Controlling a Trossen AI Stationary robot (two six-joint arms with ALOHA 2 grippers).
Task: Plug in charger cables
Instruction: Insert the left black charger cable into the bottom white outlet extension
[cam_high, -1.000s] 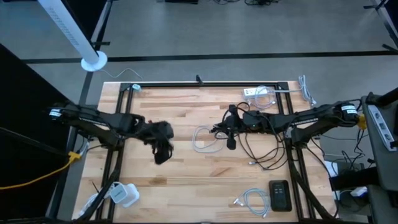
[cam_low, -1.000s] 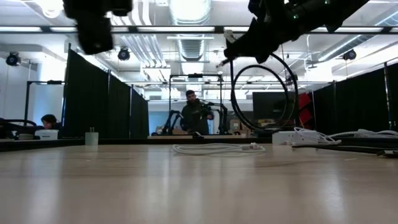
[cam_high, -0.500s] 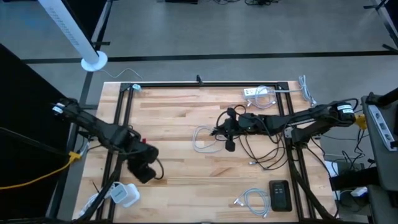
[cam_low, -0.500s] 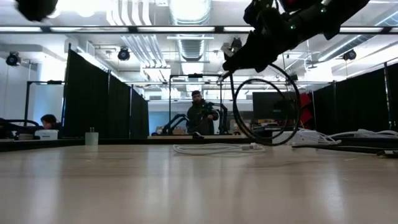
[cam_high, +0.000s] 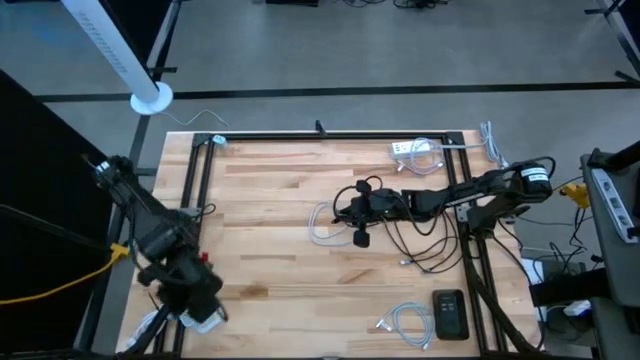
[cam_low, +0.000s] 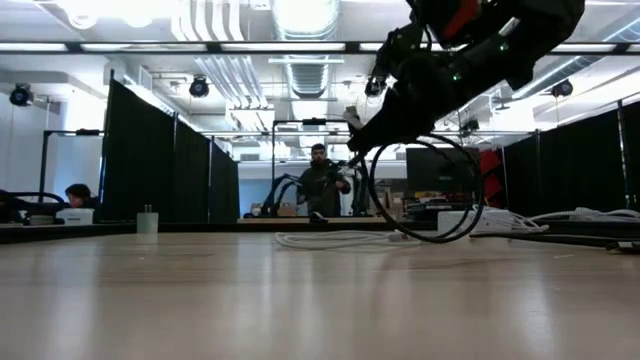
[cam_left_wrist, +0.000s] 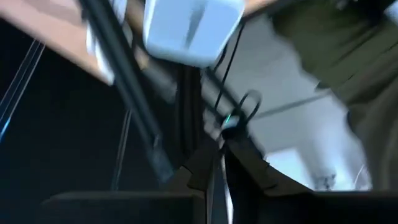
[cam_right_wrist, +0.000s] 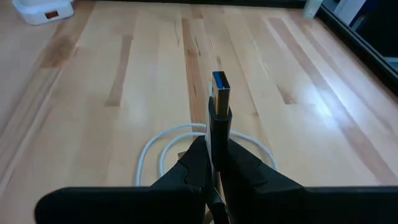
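Black charger cable (cam_high: 425, 240): its USB plug (cam_right_wrist: 219, 93) was seen clamped upright between the jaws of the right gripper (cam_right_wrist: 211, 163), metal tip with blue insert pointing away from the wrist. The right gripper (cam_high: 357, 207) was held above the middle of the desk (cam_high: 270, 180), clear of the surface in the low view (cam_low: 385, 110). The rest of the black cable was seen hanging from the gripper in loops (cam_low: 425, 190) and trailing over the desk toward its right edge. A white coiled cable (cam_high: 325, 225) was noted lying flat on the desk just beside the right gripper, also visible below the plug in the right wrist view (cam_right_wrist: 155, 155). A second white cable bundle (cam_high: 405, 322) was recorded near the front right corner, beside a black device (cam_high: 449, 314). A white power strip (cam_high: 415, 150) lay at the far right.

The left gripper (cam_high: 195, 295) was positioned over the front left corner, at a white cube adapter (cam_left_wrist: 189, 28); the state of its jaws could not be told.
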